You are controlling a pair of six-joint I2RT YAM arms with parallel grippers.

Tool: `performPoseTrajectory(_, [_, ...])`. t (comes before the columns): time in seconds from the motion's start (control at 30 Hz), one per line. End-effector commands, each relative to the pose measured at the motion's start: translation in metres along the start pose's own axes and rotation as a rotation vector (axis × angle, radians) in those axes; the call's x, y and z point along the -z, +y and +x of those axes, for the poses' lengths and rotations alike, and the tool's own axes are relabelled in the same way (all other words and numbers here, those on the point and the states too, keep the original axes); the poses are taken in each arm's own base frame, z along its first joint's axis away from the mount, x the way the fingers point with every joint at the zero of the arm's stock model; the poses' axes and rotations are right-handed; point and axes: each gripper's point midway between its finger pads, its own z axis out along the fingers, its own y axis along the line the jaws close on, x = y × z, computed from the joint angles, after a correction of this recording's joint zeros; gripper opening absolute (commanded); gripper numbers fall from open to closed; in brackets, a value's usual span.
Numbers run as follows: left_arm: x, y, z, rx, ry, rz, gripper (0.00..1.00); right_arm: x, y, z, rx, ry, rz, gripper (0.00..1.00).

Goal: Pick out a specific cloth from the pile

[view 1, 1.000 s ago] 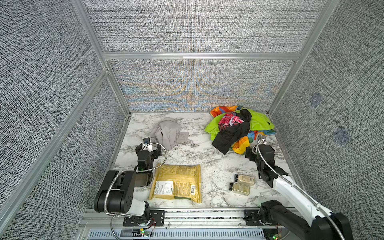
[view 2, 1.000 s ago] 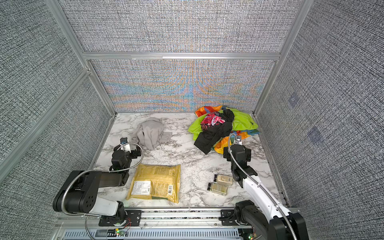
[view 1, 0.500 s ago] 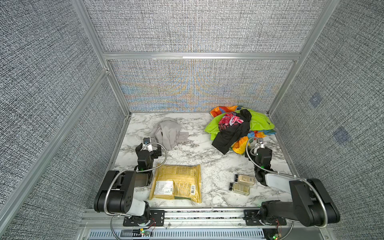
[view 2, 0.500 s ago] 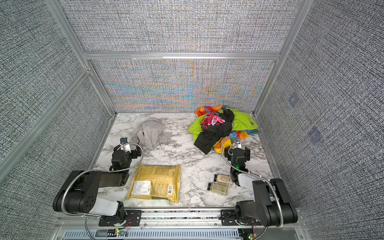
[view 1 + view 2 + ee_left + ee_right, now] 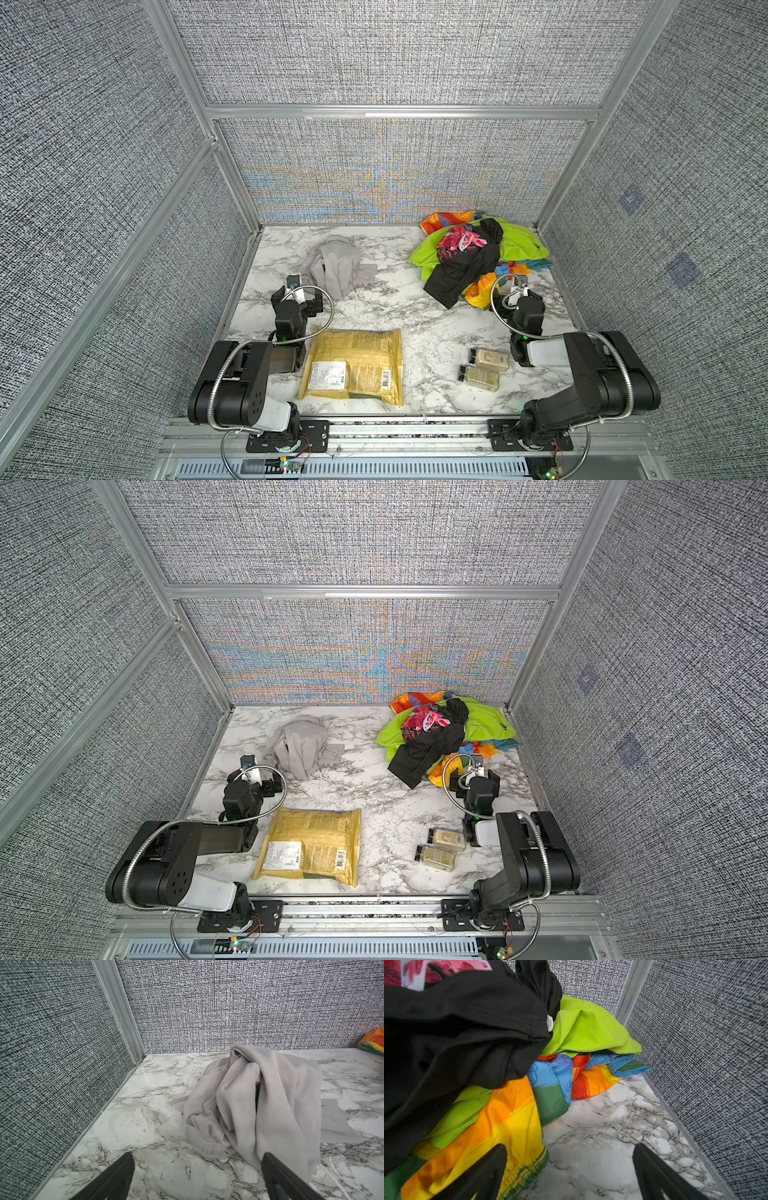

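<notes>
The cloth (image 5: pixel 336 266) (image 5: pixel 301 746), plain light grey and crumpled, lies alone at the back left of the marble table. My left gripper (image 5: pixel 305 297) (image 5: pixel 266 785) stands open just in front of it. In the left wrist view the cloth (image 5: pixel 259 1101) lies ahead of the left gripper (image 5: pixel 195 1157), its hem close to one fingertip. The pile (image 5: pixel 473 253) (image 5: pixel 444 733) of black, lime green, rainbow and red-pink clothes fills the back right corner. My right gripper (image 5: pixel 517 291) (image 5: pixel 473 773) (image 5: pixel 569 1147) is open at the pile's (image 5: pixel 467 1032) front edge, holding nothing.
A yellow package (image 5: pixel 353 365) lies flat at the front centre. Two small bottles (image 5: pixel 484 368) lie at the front right, beside my right arm. Grey textured walls close the table on the left, back and right.
My right arm has folded down from a stretched-out pose to rest low at the front right; its gripper stays near the pile's edge. The left arm and the clothes have not moved.
</notes>
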Motion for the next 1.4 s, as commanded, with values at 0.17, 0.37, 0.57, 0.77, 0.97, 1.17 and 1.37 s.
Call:
performPoseTrajectory(0.17, [0.0, 0.0, -0.008, 0.01, -0.027, 0.002, 0.99, -0.001, 0.004, -0.01, -0.027, -0.03, -0.023, 0.99])
performPoseTrajectory(0.37, [0.0, 0.0, -0.007, 0.01, -0.026, 0.0, 0.99, -0.001, 0.004, -0.008, -0.026, -0.026, -0.023, 0.99])
performPoseTrajectory(0.57, [0.0, 0.0, -0.007, 0.01, -0.027, 0.0, 0.99, 0.015, 0.025, -0.012, 0.002, -0.102, -0.214, 0.99])
performPoseTrajectory(0.77, [0.0, 0.0, -0.007, 0.01, -0.027, 0.001, 0.99, -0.003, 0.019, -0.009, -0.02, -0.023, -0.173, 0.99])
performPoseTrajectory(0.97, [0.0, 0.0, -0.007, 0.01, -0.027, 0.001, 0.99, -0.003, 0.019, -0.01, -0.014, -0.022, -0.168, 0.99])
performPoseTrajectory(1.17, [-0.001, 0.0, -0.007, 0.01, -0.025, 0.0, 0.99, -0.003, 0.019, -0.009, -0.013, -0.02, -0.167, 0.99])
performPoseTrajectory(1.37, [-0.001, 0.0, -0.008, 0.01, -0.027, 0.0, 0.99, -0.003, 0.019, -0.009, -0.013, -0.02, -0.167, 0.99])
